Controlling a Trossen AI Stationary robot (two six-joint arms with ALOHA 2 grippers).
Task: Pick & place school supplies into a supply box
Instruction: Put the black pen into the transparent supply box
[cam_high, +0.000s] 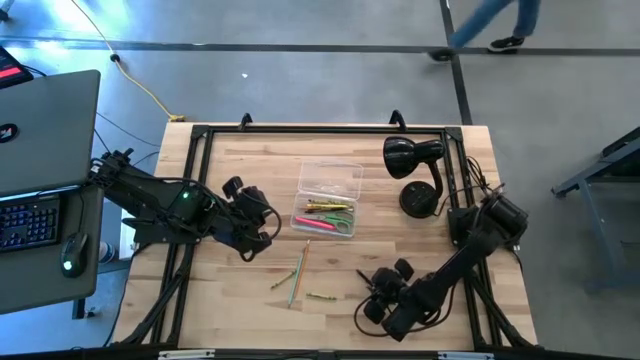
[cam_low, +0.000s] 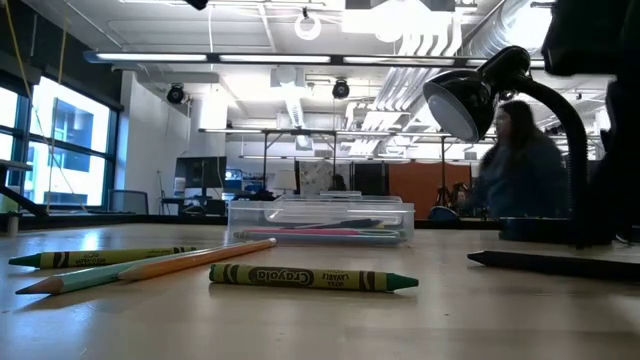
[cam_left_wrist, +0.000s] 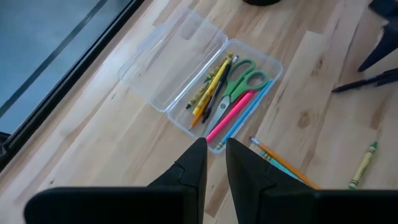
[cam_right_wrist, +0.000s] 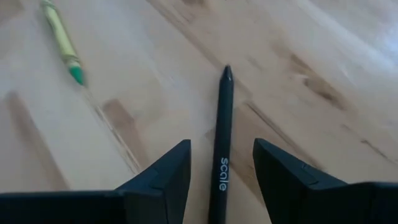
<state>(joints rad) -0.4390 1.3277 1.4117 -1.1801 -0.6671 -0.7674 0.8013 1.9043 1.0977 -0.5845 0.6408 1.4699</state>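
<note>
The clear supply box (cam_high: 328, 198) lies open near the table's middle, its lid (cam_left_wrist: 168, 56) folded toward the far edge. In it are green-handled scissors (cam_left_wrist: 244, 78), yellow crayons and pencils (cam_left_wrist: 210, 87) and a pink pen (cam_left_wrist: 233, 115). My left gripper (cam_high: 268, 225) (cam_left_wrist: 216, 149) hovers high to the left of the box, its fingers a narrow gap apart with nothing between them. My right gripper (cam_high: 372, 290) (cam_right_wrist: 221, 155) is low at the near right. It is open, one finger on each side of a black pen (cam_right_wrist: 224, 112) that lies flat on the wood.
Loose on the table near the front are a tan pencil beside a blue one (cam_high: 297, 268) (cam_low: 150, 265), a green crayon (cam_low: 100, 257) and a yellow-green crayon (cam_high: 320, 296) (cam_low: 312, 278). A black desk lamp (cam_high: 415, 170) stands at the far right. A laptop (cam_high: 45, 130) sits left of the table. A person walks in the room behind.
</note>
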